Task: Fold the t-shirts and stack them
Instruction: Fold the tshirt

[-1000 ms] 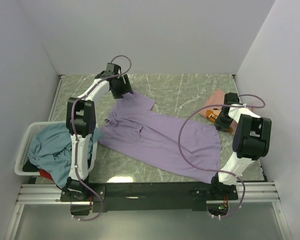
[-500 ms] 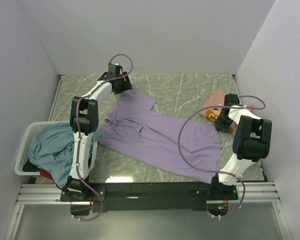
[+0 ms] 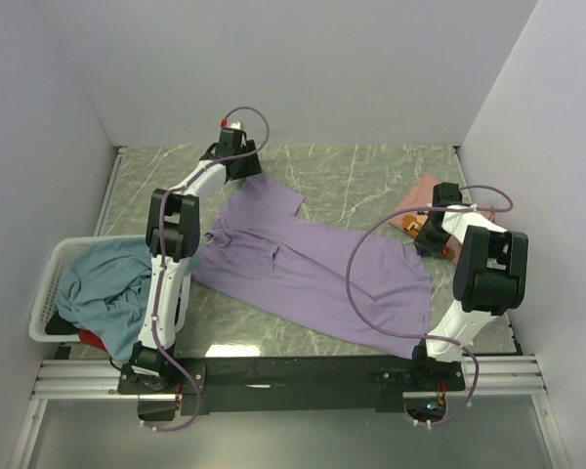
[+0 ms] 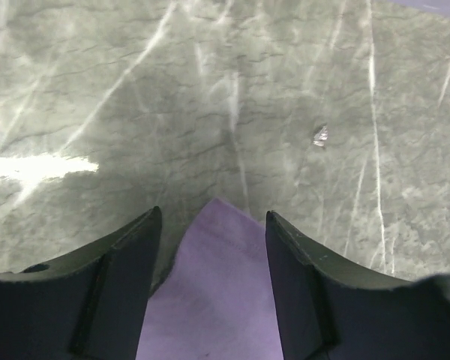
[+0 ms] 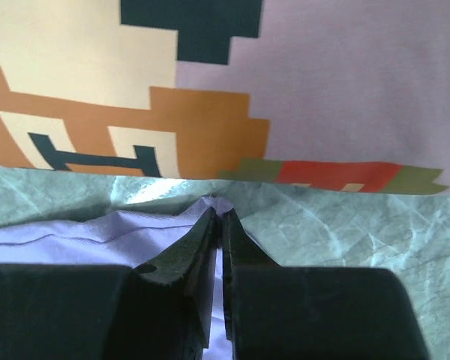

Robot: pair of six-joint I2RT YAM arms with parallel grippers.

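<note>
Top external view: the plain lavender-purple cloth t-shirt [image 3: 313, 269] lies spread and unfolded, slightly askew, on the green marbled table [image 3: 371, 171]. The left gripper [image 4: 211, 217] stands wide, straddling the shirt's far corner. The right gripper [image 5: 217, 217] is pinched narrow on a thin fold at the opposite corner.

We see two risks. Only the corner's tip reaches between the left jaws, so a lift could lose it. The right pinch sits just beside the salmon-pink t-shirt with blocky orange and cream print [image 5: 345, 82], which a drag might snag.

From above, the wrists hide both sets of fingers. The teal-blue t-shirt [image 3: 98, 283] heaped in the white slatted plastic basket [image 3: 49, 274] covers all but a sliver of red cloth [image 3: 90, 340].
</note>
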